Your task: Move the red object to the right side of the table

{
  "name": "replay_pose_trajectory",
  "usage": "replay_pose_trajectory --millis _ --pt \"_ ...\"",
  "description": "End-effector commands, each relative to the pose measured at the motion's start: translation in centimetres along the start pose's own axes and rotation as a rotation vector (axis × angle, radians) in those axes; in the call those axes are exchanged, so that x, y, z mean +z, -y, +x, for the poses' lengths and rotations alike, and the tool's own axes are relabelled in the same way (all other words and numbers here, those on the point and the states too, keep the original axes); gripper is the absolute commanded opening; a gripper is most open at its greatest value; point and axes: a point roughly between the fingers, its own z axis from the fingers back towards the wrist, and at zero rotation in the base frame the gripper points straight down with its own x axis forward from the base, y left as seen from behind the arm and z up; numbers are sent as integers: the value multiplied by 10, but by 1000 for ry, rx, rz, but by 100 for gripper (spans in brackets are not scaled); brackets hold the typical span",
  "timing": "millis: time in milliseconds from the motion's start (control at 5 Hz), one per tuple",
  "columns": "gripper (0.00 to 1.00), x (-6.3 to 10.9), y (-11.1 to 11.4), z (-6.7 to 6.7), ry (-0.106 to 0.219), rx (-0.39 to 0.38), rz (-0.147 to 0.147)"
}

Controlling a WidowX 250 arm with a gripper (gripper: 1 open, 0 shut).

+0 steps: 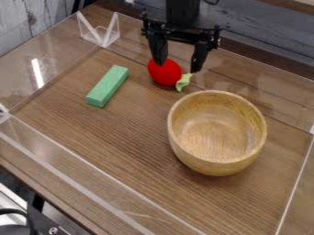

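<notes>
Matte red toy fruit (163, 71), just behind the wooden bowl (218, 131), looks light, hard and slippery, best pinched across its round middle by the spread-open gripper (174, 62) above it.

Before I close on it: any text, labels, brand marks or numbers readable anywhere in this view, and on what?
None readable.
red object: plain matte surface, no mark.
green block: no print.
wooden bowl: bare wood grain only.
gripper, open above the red object: black, no legible marking at this size.
table and clear walls: no label or sign.
</notes>
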Motion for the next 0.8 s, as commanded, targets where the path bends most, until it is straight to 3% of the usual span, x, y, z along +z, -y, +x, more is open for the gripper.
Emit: replay_pose_trajectory --millis 0,600 --pt "100 6 -9 20 74 56 3" --pt "100 -26 -15 37 75 112 31"
